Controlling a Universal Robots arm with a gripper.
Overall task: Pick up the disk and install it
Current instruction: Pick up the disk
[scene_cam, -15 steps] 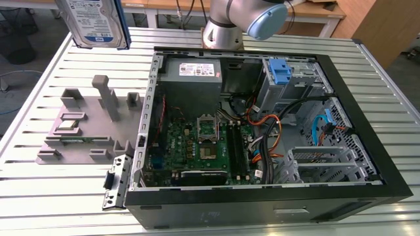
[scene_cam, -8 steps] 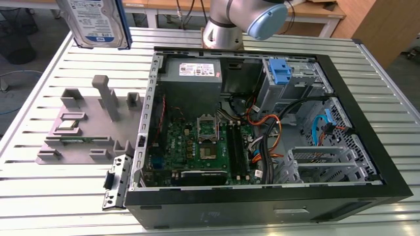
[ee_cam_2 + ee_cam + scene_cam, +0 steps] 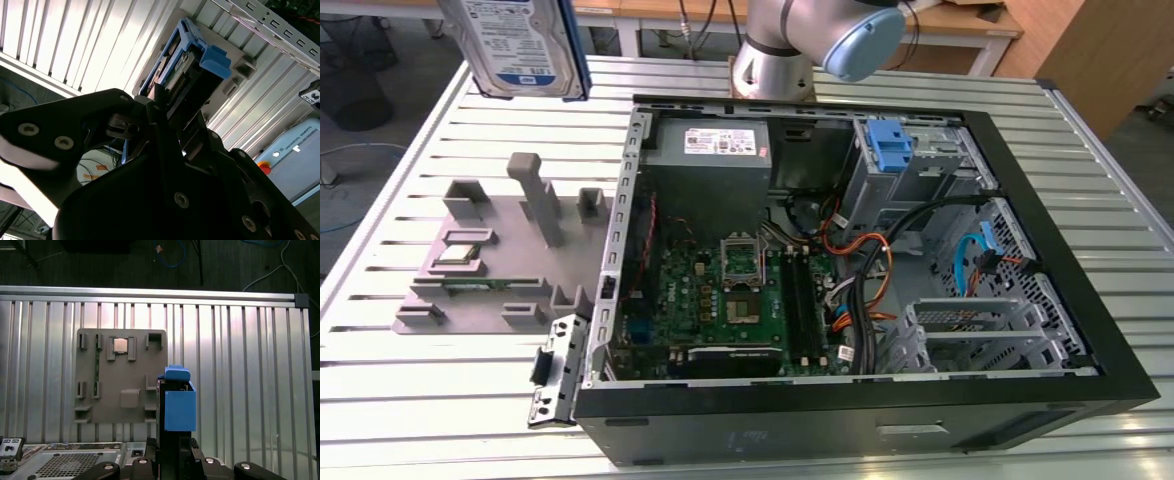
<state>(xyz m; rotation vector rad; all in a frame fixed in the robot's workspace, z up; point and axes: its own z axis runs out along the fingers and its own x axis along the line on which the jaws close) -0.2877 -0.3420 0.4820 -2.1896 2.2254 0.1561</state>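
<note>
A robot arm (image 3: 781, 45) holds the disk (image 3: 520, 45) in the air at the upper left of the exterior view, above the slatted metal surface (image 3: 427, 400). The disk hangs upright with its white-and-blue label facing the camera, clear of everything below it.

In the second wrist view the black claw (image 3: 175, 112) is closed on the disk, its fingers clamped on the two broad faces, with the blue bracket jutting out past them.

The disk looks like a rigid metal slab, probably fairly heavy for its size, with smooth faces that could slip. It is likely sensitive to knocks. The plastic bracket around it looks thinner and more flexible. Gripping the flat metal faces, as here, seems sounder than gripping the bracket.

Two containers are on the surface.

- **Case:** An open computer case (image 3: 854, 430) fills the centre and right of the exterior view.
  - Upper middle: a grey power supply (image 3: 714, 165) with a white sticker.
  - Centre: a green board (image 3: 720, 300).
  - Right of the board: a tangle of cables (image 3: 867, 250).
  - Upper right: a tall blue latch (image 3: 890, 148).
  - Lower right: a silver metal cage (image 3: 987, 335), which looks unoccupied.
- **Tray:** A grey moulded tray (image 3: 520, 270) with upright posts sits at the exterior view's left, just beside the case.
  - In the first wrist view, one pocket holds a small square chip (image 3: 119, 345).
  - A thin green stick (image 3: 96, 367) stands in a slot.
  - The other pockets look vacant.
</note>
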